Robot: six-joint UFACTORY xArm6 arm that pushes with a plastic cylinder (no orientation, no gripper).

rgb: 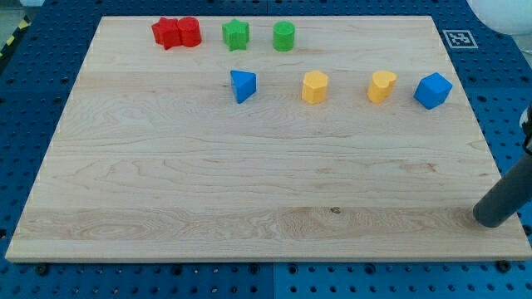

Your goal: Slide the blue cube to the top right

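The blue cube (433, 90) sits on the wooden board (249, 183) at the view's right, in the upper part. My tip (490, 219) is the lower end of the dark rod at the view's bottom right, near the board's right edge. It is well below the blue cube and a little to its right, touching no block.
A blue triangular block (243, 85), a yellow hexagonal block (315, 86) and a yellow heart-shaped block (381, 85) lie in a row left of the cube. Along the top are a red star (169, 32), a red cylinder (189, 31), a green star (235, 34) and a green cylinder (284, 36).
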